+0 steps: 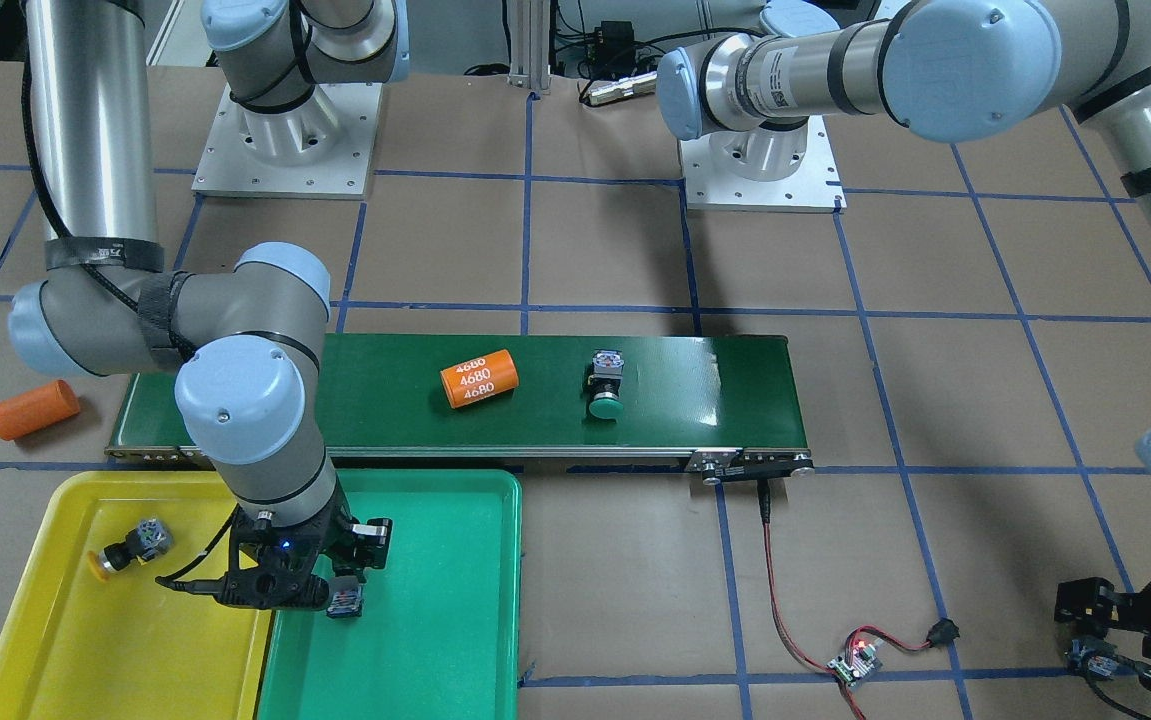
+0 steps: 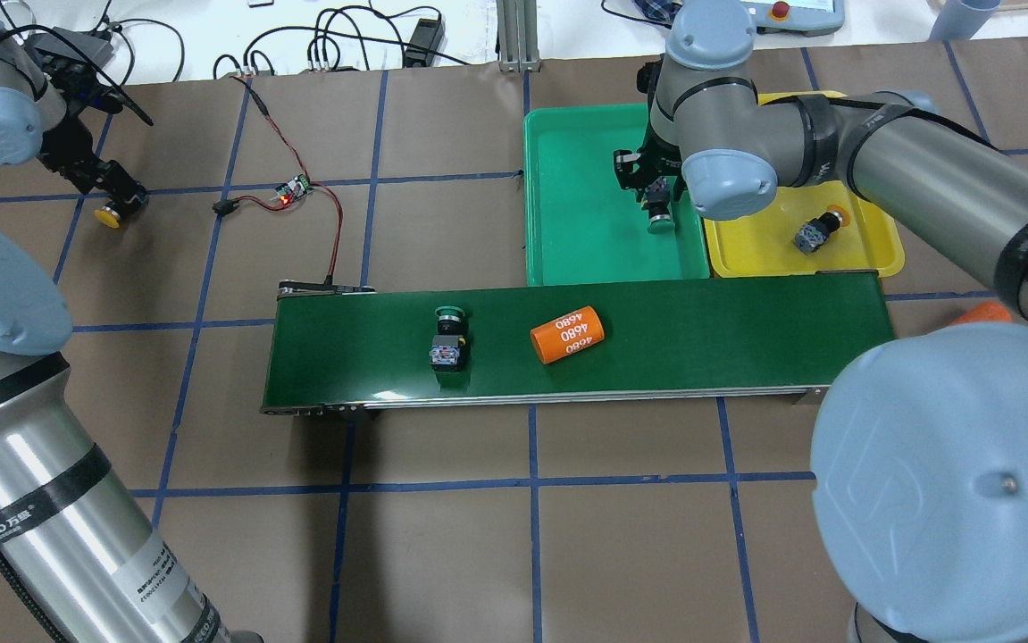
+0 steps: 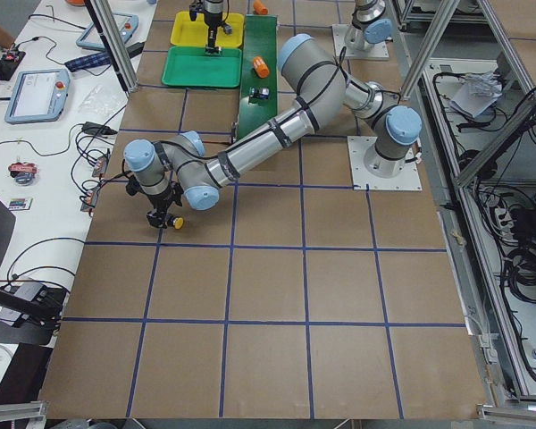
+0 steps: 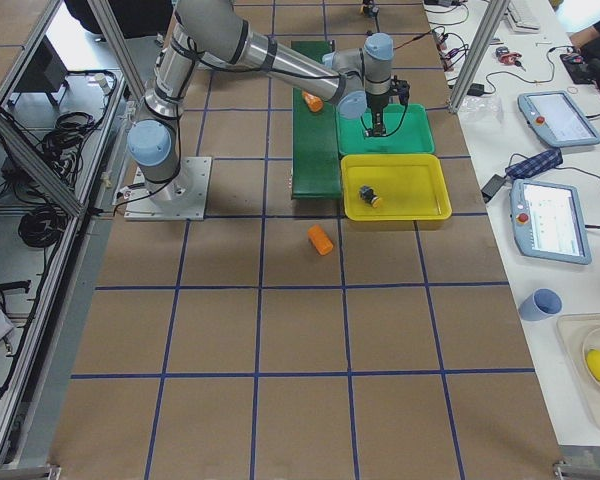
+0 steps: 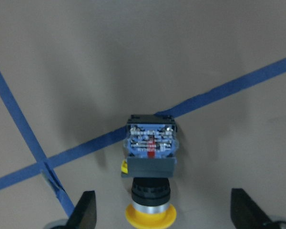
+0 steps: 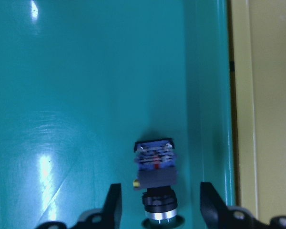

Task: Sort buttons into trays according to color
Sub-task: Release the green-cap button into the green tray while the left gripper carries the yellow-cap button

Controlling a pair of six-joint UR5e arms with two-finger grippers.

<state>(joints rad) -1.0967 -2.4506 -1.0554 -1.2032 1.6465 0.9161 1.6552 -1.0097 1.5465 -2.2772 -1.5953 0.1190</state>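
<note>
My right gripper (image 2: 656, 192) hangs over the green tray (image 2: 576, 205), open. A green button (image 6: 155, 164) sits between its fingers (image 6: 112, 205) near the tray's wall, untouched by them. My left gripper (image 2: 112, 187) is open over a yellow button (image 5: 150, 152) that lies on the brown table at a blue tape line. A second green button (image 1: 605, 385) lies on the dark conveyor belt (image 1: 715, 380). A second yellow button (image 1: 130, 545) lies in the yellow tray (image 1: 45, 630), which stands beside the green tray (image 1: 435, 620).
An orange cylinder marked 4680 (image 1: 478, 378) lies on the belt beside the green button. Another orange cylinder (image 1: 33, 408) lies on the table off the belt's end. A small circuit board with red wires (image 1: 855, 665) lies near my left gripper (image 1: 1095, 640).
</note>
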